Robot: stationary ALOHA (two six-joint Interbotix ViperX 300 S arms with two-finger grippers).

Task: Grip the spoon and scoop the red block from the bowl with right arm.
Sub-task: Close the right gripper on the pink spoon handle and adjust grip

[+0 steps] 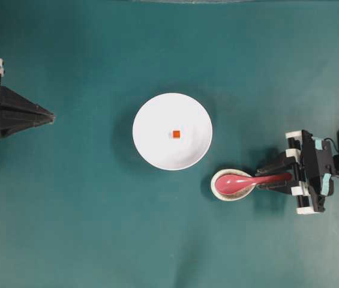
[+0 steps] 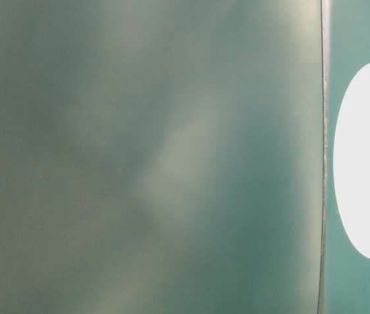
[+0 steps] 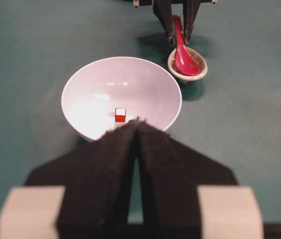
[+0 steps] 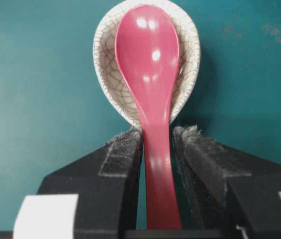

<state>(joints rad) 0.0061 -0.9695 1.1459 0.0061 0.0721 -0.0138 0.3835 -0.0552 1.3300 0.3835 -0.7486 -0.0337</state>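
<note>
Beside the bowl (image 1: 172,131), right gripper (image 4: 156,144) is straddling the spoon (image 4: 150,79) handle, fingers spread, not yet pinching, lining up its grasp.

- The left gripper (image 1: 48,114) is matte black, with two long wedge-shaped fingers tapering to a sharp point and fuzzy, frayed edges along their inner faces.
- White rectangular blocks sit at the base of its fingers.
- The right gripper (image 1: 265,179) is likewise black, with white blocks at its corners.
- Teal tape strips mark its body, and thin black cables run behind it.
</note>
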